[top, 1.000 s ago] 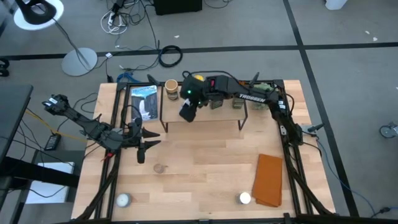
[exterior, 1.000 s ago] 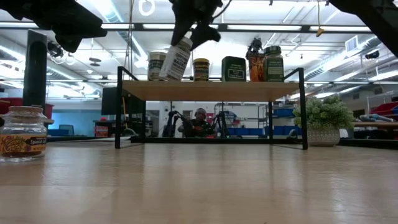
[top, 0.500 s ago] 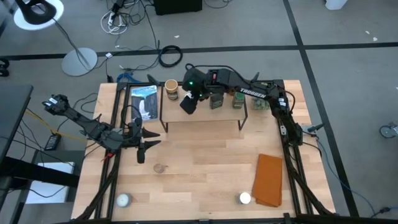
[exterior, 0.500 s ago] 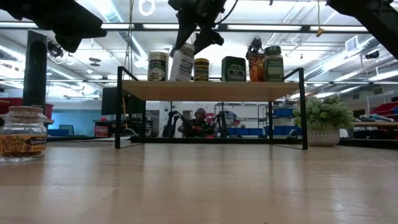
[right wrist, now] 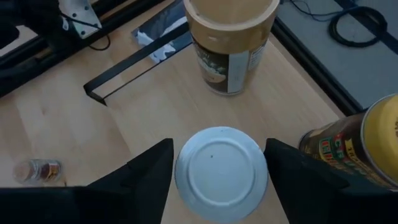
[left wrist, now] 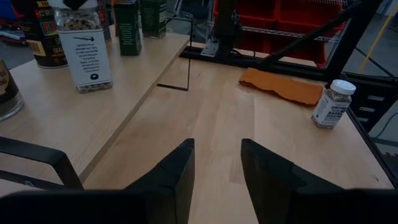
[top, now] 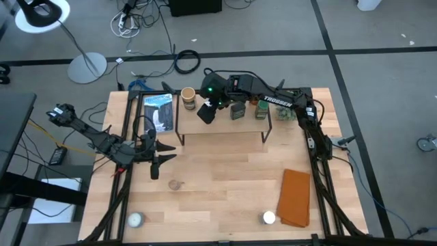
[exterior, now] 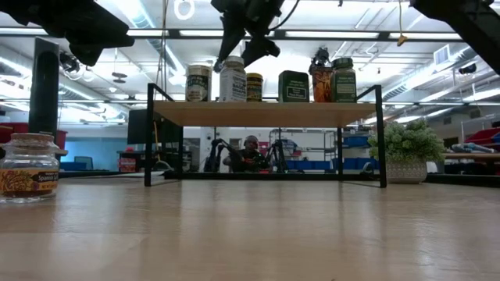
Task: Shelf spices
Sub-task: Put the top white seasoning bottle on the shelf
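Observation:
The shelf stands at the table's far side with several spices in a row on its board. One of them, a white-lidded jar, stands upright on the board between a wood-lidded jar and a yellow-lidded jar. My right gripper is open just above it, a finger on either side of its lid. My left gripper waits open at the table's left, holding nothing. My right gripper comes at the white-lidded jar from above, slanting down, its fingers close beside the lid's rim on two sides. Whether they touch the lid, I cannot tell. The jar stands on its own base on the shelf board.
A brown-lidded jar and a white-lidded jar stand on the table's near half. An orange cloth lies near right, a pale ball near left, a flat dark packet left of the shelf.
My right gripper has carried the white-lidded jar toward the table's far edge, in over the shelf board. The jar hung tilted a second ago; it now stands upright on the board in the row of spices.

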Robot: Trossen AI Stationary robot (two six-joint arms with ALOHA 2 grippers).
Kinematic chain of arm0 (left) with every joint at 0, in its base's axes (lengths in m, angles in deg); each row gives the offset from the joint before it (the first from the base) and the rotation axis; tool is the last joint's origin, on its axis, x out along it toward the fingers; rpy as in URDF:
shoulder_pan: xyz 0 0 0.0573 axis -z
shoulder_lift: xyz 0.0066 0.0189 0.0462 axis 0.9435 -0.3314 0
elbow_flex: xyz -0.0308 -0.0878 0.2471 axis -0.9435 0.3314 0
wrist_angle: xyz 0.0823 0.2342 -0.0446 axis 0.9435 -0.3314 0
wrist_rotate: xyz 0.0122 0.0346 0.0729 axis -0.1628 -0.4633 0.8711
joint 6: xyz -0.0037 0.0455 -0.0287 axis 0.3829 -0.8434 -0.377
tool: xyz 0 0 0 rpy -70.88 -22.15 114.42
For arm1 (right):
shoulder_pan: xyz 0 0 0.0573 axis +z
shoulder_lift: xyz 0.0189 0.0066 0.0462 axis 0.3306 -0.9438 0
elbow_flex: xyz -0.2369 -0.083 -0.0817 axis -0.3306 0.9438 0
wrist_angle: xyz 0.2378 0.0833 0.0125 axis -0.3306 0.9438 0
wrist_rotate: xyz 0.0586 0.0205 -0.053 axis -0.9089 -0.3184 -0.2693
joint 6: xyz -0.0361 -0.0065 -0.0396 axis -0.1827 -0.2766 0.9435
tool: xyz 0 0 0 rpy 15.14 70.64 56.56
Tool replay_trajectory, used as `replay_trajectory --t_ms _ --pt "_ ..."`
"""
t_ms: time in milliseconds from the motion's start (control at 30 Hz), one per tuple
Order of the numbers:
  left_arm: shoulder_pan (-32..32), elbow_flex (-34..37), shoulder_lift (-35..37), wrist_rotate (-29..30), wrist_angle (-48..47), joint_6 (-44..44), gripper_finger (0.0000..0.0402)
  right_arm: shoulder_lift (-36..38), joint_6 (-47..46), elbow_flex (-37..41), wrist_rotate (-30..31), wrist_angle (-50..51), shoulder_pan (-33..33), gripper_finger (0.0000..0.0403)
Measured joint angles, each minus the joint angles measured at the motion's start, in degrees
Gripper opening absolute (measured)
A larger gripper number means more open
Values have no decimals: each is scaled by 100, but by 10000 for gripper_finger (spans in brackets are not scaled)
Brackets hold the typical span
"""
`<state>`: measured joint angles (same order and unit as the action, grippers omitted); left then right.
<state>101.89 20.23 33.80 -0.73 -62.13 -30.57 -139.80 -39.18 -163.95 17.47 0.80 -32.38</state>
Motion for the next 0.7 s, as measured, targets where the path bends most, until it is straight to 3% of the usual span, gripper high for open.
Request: replay_trajectory --t_ms 467,567,700 --pt "0 0 2 -22 -9 0 135 405 92 0 199 -96 -12 232" --pt "0 0 2 -22 -9 0 135 579 131 0 251 82 24 191" --pt "0 0 1 -20 -18 -23 135 835 269 0 630 230 264 94"
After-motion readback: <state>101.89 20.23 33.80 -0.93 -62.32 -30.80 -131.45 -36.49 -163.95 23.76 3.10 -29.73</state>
